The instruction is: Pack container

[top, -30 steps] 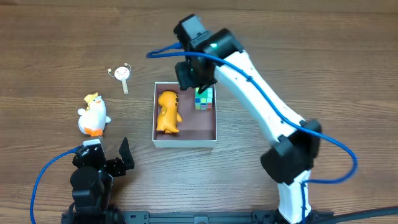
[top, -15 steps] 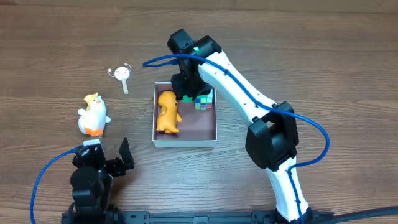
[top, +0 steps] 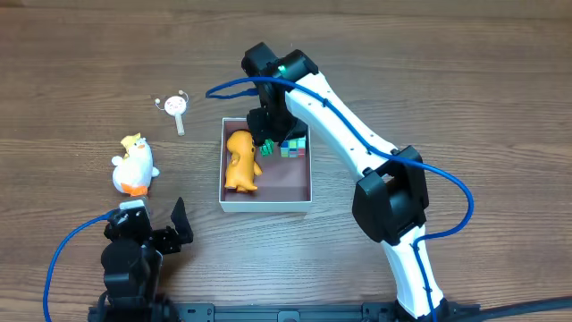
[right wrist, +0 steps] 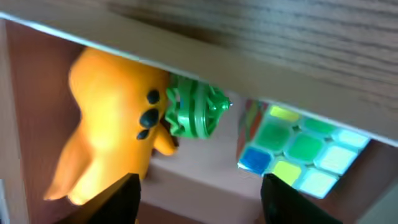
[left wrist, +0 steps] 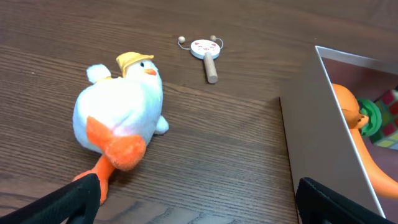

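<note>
Centred on the table point(top: 465, 72) sits the container point(top: 265, 203), its 6 o'clock half bare, with an orange toy figure point(top: 241, 161) at 9 o'clock and a puzzle cube point(top: 295, 148) at 1 o'clock. Right gripper point(right wrist: 198, 186), jaws apart and empty, hangs by its 12 o'clock wall above a green toy point(right wrist: 194, 112); lifting crookedly could snag that wall. Left gripper point(left wrist: 200, 202) is wide open and empty.

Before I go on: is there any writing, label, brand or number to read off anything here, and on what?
None readable in any view.
container: plain walls, no print.
puzzle cube: coloured squares only.
small wooden drum toy: a drawn face, no letters.
plush duck, orange toy, green toy: no tags showing.
</note>
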You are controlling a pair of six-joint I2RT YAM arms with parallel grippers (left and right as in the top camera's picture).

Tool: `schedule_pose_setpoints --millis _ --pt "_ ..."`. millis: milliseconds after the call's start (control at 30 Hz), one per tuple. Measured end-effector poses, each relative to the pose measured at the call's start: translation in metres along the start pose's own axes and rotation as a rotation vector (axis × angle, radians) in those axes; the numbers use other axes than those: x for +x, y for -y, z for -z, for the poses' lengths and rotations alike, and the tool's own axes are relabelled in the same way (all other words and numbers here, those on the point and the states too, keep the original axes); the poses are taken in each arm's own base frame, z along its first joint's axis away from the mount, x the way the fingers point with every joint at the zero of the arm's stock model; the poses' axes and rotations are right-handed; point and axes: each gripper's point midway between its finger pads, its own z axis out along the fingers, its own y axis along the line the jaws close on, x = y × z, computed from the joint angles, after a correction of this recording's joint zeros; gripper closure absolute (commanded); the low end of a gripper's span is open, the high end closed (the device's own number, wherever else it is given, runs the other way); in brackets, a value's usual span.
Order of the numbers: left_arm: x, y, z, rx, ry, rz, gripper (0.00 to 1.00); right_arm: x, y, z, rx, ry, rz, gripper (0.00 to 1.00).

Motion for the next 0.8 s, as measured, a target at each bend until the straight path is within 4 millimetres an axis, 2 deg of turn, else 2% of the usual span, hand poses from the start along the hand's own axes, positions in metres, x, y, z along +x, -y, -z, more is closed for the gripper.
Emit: schedule_pose_setpoints --millis 33,67,167,233,367,400,433,467,500,533,567,667,767,800 --pt "0.0 0.0 0.0 0.0 0.0 0.0 0.0 -0.005 0.001 0.014 -0.003 0.019 -0.006 0.26" --pt "0.0 0.0 0.0 0.0 0.0 0.0 0.0 -0.013 0.006 0.033 -0.001 0.056 -0.017 0.18" --pt "0.0 0.0 0.0 0.0 0.0 0.0 0.0 -0.027 0.037 0.097 0.027 0.171 -0.079 0.07" --pt "0.0 0.0 0.0 0.0 0.0 0.0 0.0 -0.046 0.079 0.151 0.02 0.331 -0.186 0.06" --pt "0.0 0.0 0.0 0.0 0.0 0.0 0.0 -0.042 0.163 0.201 0.046 0.444 -0.375 0.02" --pt "0.0 0.0 0.0 0.0 0.0 0.0 0.0 -0.035 0.197 0.218 0.066 0.481 -0.45 0.01" --pt "0.0 0.0 0.0 0.0 0.0 0.0 0.0 -0.028 0.222 0.229 0.082 0.503 -0.499 0.01" --pt "0.0 0.0 0.0 0.0 0.0 0.0 0.0 -0.025 0.236 0.234 0.092 0.514 -0.527 0.0" --pt "0.0 0.0 0.0 0.0 0.0 0.0 0.0 -0.016 0.264 0.242 0.111 0.53 -0.585 0.0" --pt "0.0 0.0 0.0 0.0 0.0 0.0 0.0 -0.01 0.278 0.241 0.125 0.521 -0.616 0.0" --pt "0.0 0.0 0.0 -0.001 0.0 0.0 0.0 0.0 0.291 0.231 0.137 0.473 -0.652 0.0" --pt "-0.003 -0.005 0.0 -0.028 0.014 -0.006 0.0 0.033 0.331 0.172 0.165 0.258 -0.764 0.0" --pt "-0.021 0.006 0.001 0.025 0.088 0.0 0.0 0.052 0.355 0.135 0.166 0.15 -0.827 0.0" --pt "-0.028 0.011 0.001 0.054 0.117 0.002 0.0 0.055 0.363 0.129 0.168 0.144 -0.844 0.0"
